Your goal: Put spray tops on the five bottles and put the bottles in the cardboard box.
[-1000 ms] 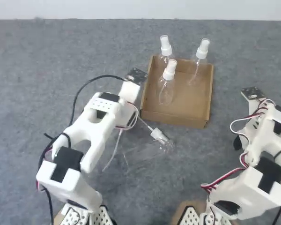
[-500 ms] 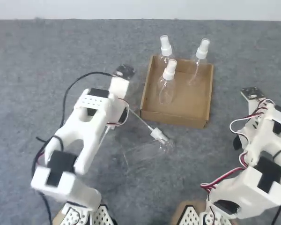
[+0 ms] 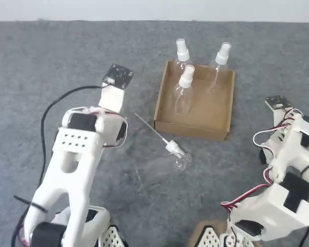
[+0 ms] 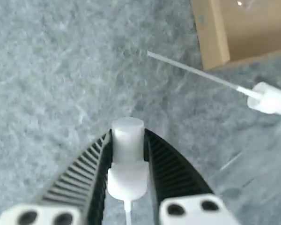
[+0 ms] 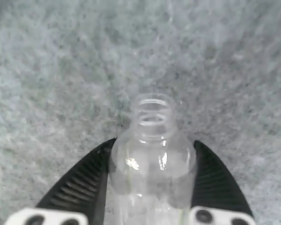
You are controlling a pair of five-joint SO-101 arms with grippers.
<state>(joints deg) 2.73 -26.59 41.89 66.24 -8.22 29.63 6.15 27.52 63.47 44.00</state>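
1. Left gripper [image 4: 126, 135]: jaws closed narrow on a spray top [image 4: 127, 164]; it's gripped at the cap, nozzle end past the tips, dip tube running back between the jaws; the cap grip keeps the collar end free.
2. Right gripper [image 5: 153, 143]: jaws spread wide around the shoulder of an uncapped bottle [image 5: 152, 159]; the neck sticks out past the tips with the mouth exposed, likely so a top can go in; the right arm [image 3: 288, 180] sits at the surface's near right corner.
3. Cardboard box [image 3: 191, 130] sits mid-surface toward the far edge; three capped bottles [image 3: 184, 90] are inside, tops toward the far wall.
4. A loose spray top [image 3: 175, 149] lies just off the box's near wall, tube pointing at the box's near left corner; an empty clear bottle [image 3: 165, 165] lies just beside it; I read these as the last pair.
5. My read: three of five done; next you mate the held top to the held bottle; the thin tube must find the mouth, so align before pushing.
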